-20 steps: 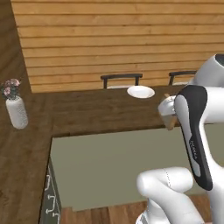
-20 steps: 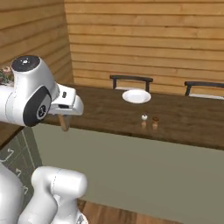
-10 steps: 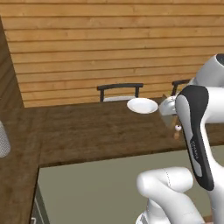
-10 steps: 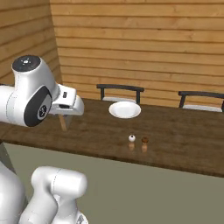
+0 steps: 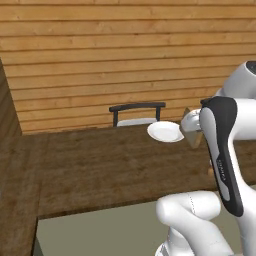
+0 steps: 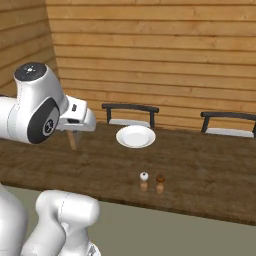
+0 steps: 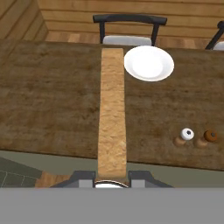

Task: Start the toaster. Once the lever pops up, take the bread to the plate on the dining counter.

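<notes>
My gripper [image 7: 112,176] is shut on the bread [image 7: 112,113], a tan slice seen edge-on that runs up the middle of the hand view. From the right base view the bread [image 6: 73,140] hangs below the hand, over the near left part of the dining counter [image 6: 210,172]. The white plate [image 7: 148,63] lies on the dark wood top ahead and slightly right of the slice, in front of a chair. The plate [image 5: 165,132] sits just left of the hand in the left base view. The toaster is out of view.
A salt shaker [image 7: 186,136] and a pepper shaker [image 7: 209,138] stand on the counter, right of the bread and nearer than the plate. Two black chairs [image 6: 130,114] [image 6: 227,122] stand behind the counter against a wood-plank wall.
The base has driven, so both base views shifted: the counter and plate now look larger and nearer, and the flower vase has left the picture. The bread stays held in the gripper.
</notes>
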